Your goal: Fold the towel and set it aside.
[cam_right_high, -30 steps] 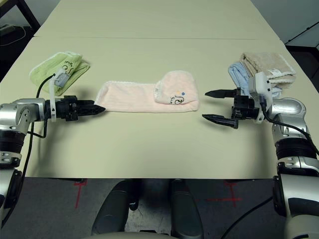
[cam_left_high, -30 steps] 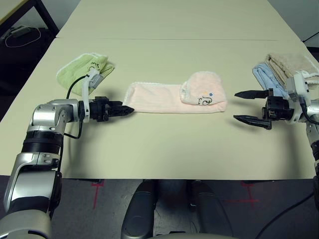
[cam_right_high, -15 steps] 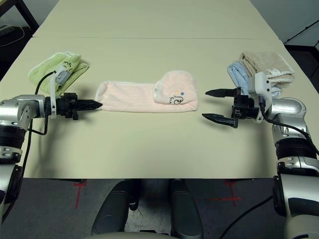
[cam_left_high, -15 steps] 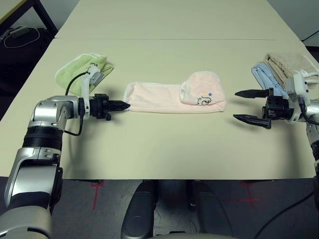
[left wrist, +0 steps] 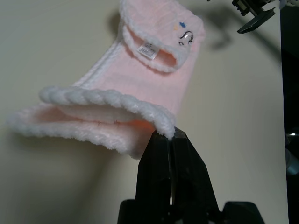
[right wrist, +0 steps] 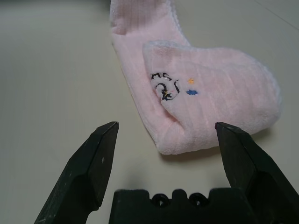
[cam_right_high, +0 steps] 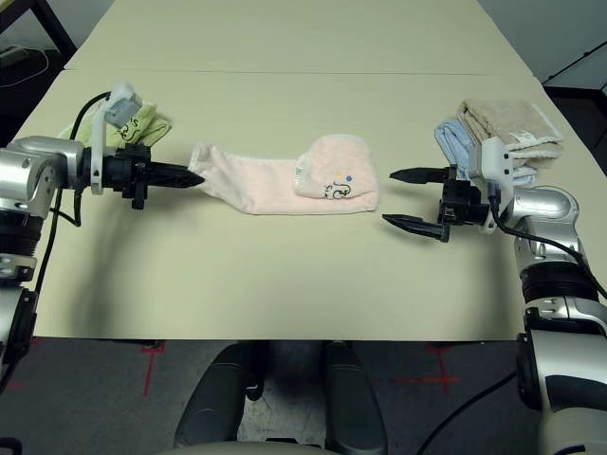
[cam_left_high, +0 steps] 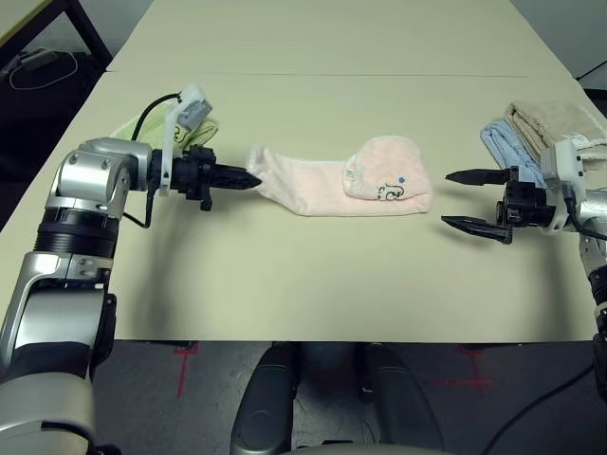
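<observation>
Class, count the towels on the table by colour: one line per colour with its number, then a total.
Pink towel: 1
Green towel: 1
Blue towel: 1
Beige towel: 1
Total: 4
</observation>
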Robot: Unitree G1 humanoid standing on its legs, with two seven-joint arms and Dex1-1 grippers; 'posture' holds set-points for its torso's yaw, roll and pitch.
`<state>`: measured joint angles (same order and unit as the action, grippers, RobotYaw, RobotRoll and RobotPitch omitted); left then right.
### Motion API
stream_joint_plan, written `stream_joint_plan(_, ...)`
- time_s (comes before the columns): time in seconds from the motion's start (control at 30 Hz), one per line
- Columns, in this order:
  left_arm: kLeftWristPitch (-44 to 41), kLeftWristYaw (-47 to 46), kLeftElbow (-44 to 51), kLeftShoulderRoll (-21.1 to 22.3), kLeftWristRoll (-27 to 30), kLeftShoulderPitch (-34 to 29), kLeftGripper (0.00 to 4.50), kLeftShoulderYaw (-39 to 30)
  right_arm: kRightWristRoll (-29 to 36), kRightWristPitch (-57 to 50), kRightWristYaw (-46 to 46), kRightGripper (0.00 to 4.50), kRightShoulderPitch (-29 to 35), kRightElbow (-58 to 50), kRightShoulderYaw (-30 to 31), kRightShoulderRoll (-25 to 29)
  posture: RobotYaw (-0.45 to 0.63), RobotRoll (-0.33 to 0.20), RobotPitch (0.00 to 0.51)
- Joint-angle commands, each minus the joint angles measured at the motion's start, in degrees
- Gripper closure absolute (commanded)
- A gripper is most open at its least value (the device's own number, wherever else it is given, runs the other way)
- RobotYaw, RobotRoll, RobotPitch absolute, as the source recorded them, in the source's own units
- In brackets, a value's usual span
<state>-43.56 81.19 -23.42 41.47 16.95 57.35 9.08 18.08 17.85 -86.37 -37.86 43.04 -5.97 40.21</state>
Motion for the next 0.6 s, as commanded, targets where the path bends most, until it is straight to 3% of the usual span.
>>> stream_joint_plan(0.03, 0.4, 0.6, 0.8, -2.5, 0.5, 2.2, 4.47, 1.4, -0.4, 0.7, 0.1, 0.0, 0.5, 0.7, -0.1, 0.4, 0.07, 0.0, 0.182)
stream_joint_plan(0.4, 8.6, -1.2, -10.8, -15.6, -3.4, 9.9, 4.47, 4.7, -0.3, 1.0, 0.8, 0.0, 1.7, -0.1, -0.3, 0.6, 0.05, 0.0, 0.175)
stream_joint_plan(0.6, 14.0, -1.8, -18.8, -20.6, -5.7, 13.8, 4.47, 4.7, 0.0, 0.5, 1.4, 0.0, 2.7, -0.9, -0.8, 1.3, 0.04, 0.0, 0.173)
